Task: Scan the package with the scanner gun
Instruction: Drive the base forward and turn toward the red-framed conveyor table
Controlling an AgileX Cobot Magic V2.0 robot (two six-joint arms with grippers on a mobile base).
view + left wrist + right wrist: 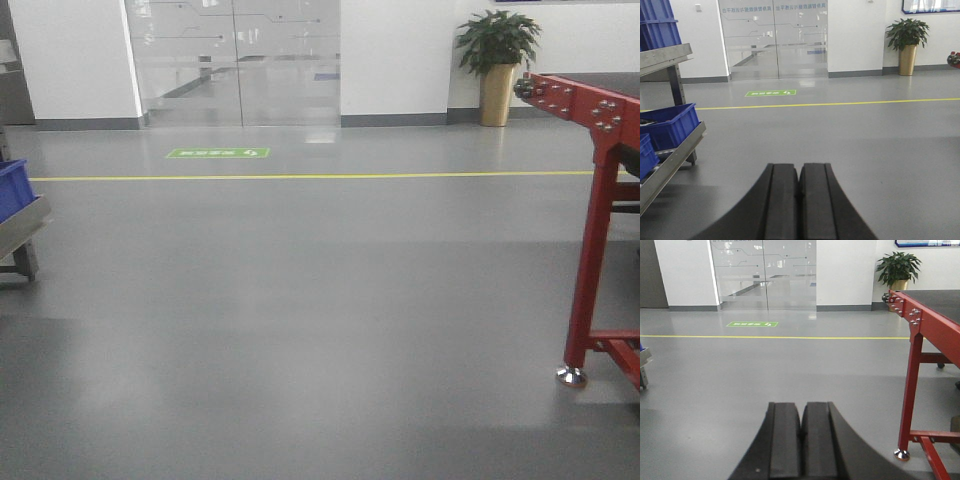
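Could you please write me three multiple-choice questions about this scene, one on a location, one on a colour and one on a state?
1. Where is the potted plant?
A. left of the glass doors
B. right of them, by the far wall
C. hanging from the ceiling

2. What colour is the line across the floor?
A. yellow
B. red
C. white

3. How is the left pincer?
A. open wide
B. shut on a box
C. shut, holding nothing

Answers:
1 B, its pot stands at the foot of the wall, right of the doors.
2 A, the stripe shows yellow in every view.
3 C, its fingers meet with nothing between them.
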